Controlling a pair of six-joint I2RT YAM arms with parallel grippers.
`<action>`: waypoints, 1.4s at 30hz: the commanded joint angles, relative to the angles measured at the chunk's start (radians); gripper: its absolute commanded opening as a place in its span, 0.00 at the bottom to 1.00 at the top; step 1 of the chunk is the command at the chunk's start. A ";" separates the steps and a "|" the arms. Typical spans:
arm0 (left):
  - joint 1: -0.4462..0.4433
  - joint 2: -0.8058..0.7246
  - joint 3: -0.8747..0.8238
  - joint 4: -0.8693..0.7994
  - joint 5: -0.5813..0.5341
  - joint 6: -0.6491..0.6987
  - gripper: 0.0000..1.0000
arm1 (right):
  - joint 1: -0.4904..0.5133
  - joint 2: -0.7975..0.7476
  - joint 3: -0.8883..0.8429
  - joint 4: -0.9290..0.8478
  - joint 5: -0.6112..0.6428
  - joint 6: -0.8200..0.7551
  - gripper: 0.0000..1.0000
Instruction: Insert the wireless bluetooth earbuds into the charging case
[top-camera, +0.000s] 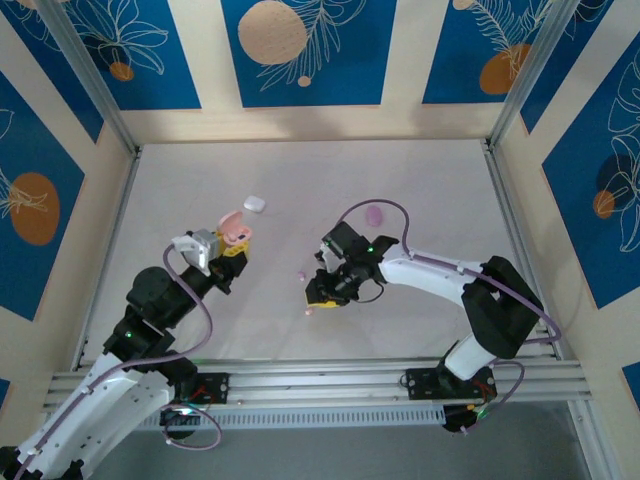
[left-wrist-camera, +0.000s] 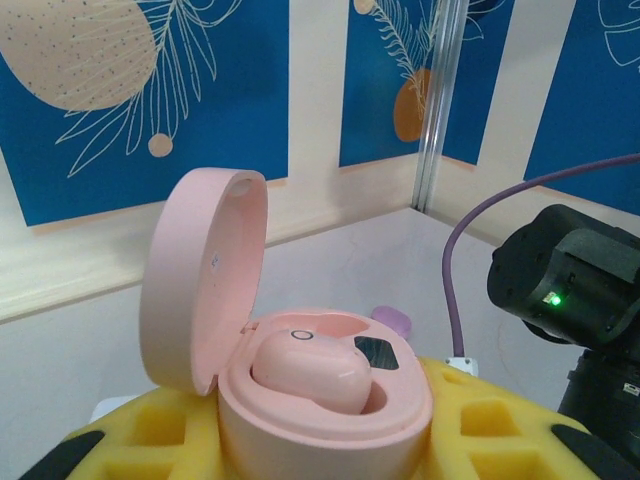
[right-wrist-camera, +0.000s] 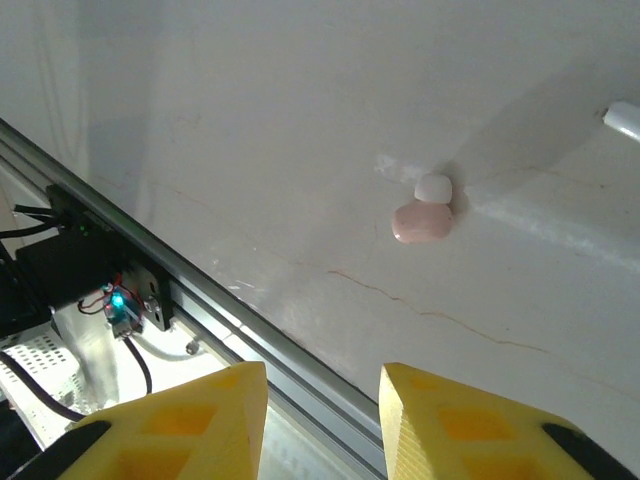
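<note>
My left gripper (top-camera: 232, 250) is shut on an open pink charging case (left-wrist-camera: 330, 410), its lid (left-wrist-camera: 200, 280) standing up on the left. One pink earbud (left-wrist-camera: 312, 368) sits in the case's left well. A second pink earbud (right-wrist-camera: 421, 222) with a white tip lies on the table. My right gripper (right-wrist-camera: 320, 420) hovers open just short of it, with nothing between its yellow fingers (right-wrist-camera: 190, 425). In the top view this earbud (top-camera: 309, 311) lies right by the right gripper (top-camera: 323, 295). Another tiny bud (top-camera: 301, 272) lies a little farther back.
A shut white case (top-camera: 254, 203) lies behind the left gripper. A shut purple case (top-camera: 373, 214) lies behind the right arm and also shows past the pink case (left-wrist-camera: 392, 320). The aluminium rail (right-wrist-camera: 250, 330) runs along the table's near edge, close to the right gripper.
</note>
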 joint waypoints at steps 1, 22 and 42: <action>0.009 0.005 0.037 0.003 -0.018 0.015 0.26 | 0.028 0.006 0.019 -0.035 0.009 -0.019 0.36; 0.008 0.028 0.041 0.024 0.024 0.000 0.27 | 0.088 0.297 0.217 -0.171 0.246 0.008 0.42; 0.009 0.040 0.029 0.048 0.032 -0.011 0.28 | 0.147 0.294 0.255 -0.374 0.506 -0.040 0.38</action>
